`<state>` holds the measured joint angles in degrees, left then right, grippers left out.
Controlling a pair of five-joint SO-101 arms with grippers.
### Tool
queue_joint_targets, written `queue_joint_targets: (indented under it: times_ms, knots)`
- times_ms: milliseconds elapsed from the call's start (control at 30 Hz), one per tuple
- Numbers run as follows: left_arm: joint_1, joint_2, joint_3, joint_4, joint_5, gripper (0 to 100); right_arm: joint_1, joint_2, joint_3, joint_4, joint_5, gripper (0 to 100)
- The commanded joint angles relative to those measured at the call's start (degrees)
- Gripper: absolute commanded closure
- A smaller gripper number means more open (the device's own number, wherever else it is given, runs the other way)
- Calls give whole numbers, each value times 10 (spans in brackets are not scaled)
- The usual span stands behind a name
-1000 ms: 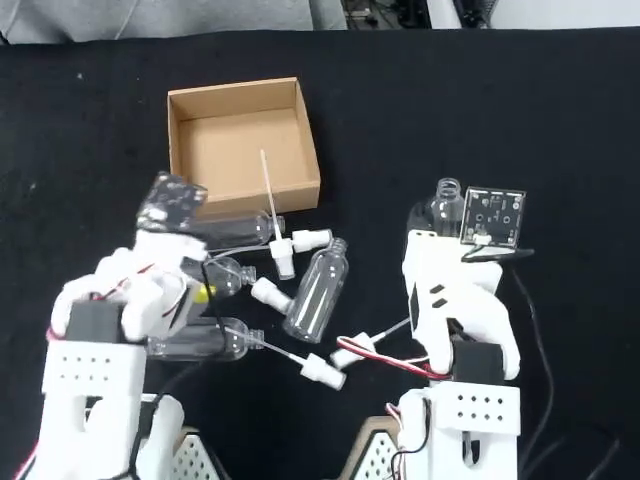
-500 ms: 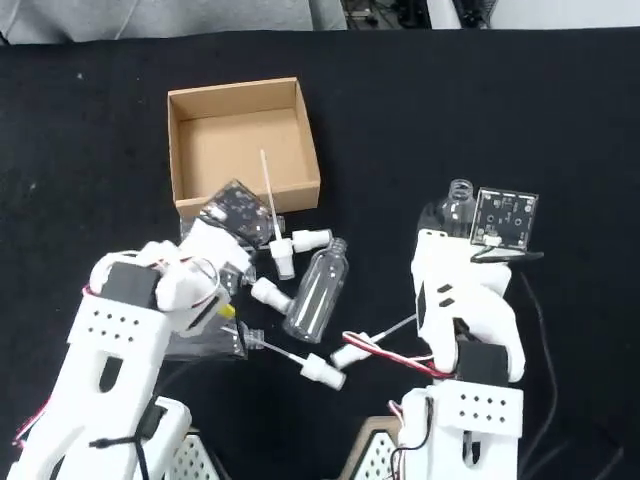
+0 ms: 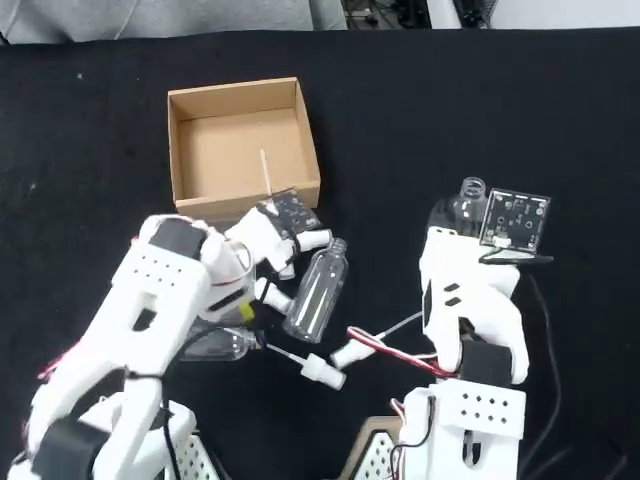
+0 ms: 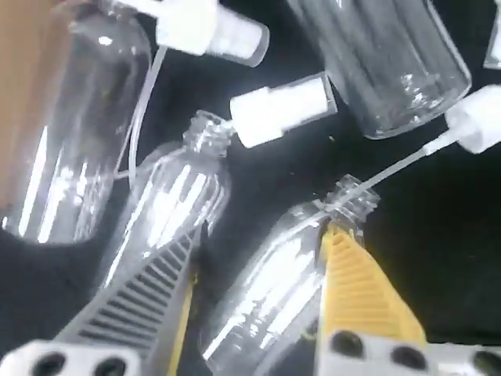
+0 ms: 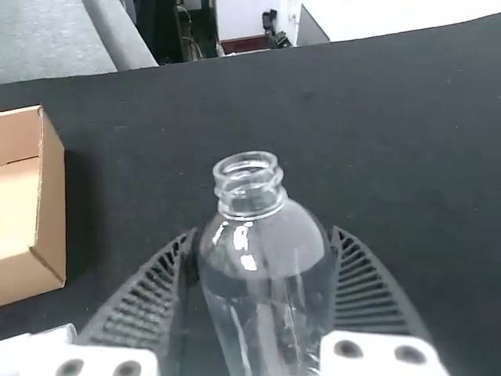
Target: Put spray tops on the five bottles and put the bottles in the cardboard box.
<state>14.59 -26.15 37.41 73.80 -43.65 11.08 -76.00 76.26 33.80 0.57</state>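
Observation:
An upright clear bottle (image 5: 262, 258) without a top is held off the table, my right gripper (image 5: 264, 235) shut on its body; from above, the bottle's neck (image 3: 470, 190) shows at the table's right. My left gripper (image 4: 262, 298) is open and low over the bottle pile, its grey and yellow fingers (image 4: 360, 290) either side of a lying bottle (image 4: 266, 294). A spray top's tube enters that bottle's neck (image 4: 352, 200). From above, this bottle (image 3: 215, 342) lies under the left arm (image 3: 170, 290). Another bottle (image 3: 318, 285) and loose spray tops (image 3: 322, 372) lie nearby. The cardboard box (image 3: 180, 150) is open.
More clear bottles (image 4: 70, 133) and white spray tops (image 4: 282, 110) crowd around the left gripper. One top's thin tube (image 3: 266, 170) leans over the box's front wall. The box's corner (image 5: 31, 204) sits left of the right gripper. Red wires (image 3: 375, 345) run across the cloth.
The left arm has swung right and stretched out over the bottle pile, toward the box's front. The right gripper with its bottle drifted slightly right.

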Motion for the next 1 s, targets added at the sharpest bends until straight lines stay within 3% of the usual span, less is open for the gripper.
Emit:
queue_joint_targets:
  times_ms: [0, 167, 533, 967]
  knots:
    - [7, 32, -58, -5, -39, 780, 16, -15, -6, -17, -4, 840]
    - [17, 76, -99, -5, -55, 776, 32, -15, -7, -21, -4, 840]
    - [60, 124, -105, -8, -164, 776, 44, -15, -6, -33, -4, 840]
    - [118, 125, -108, -32, -204, 775, 63, -15, -8, -33, -4, 840]
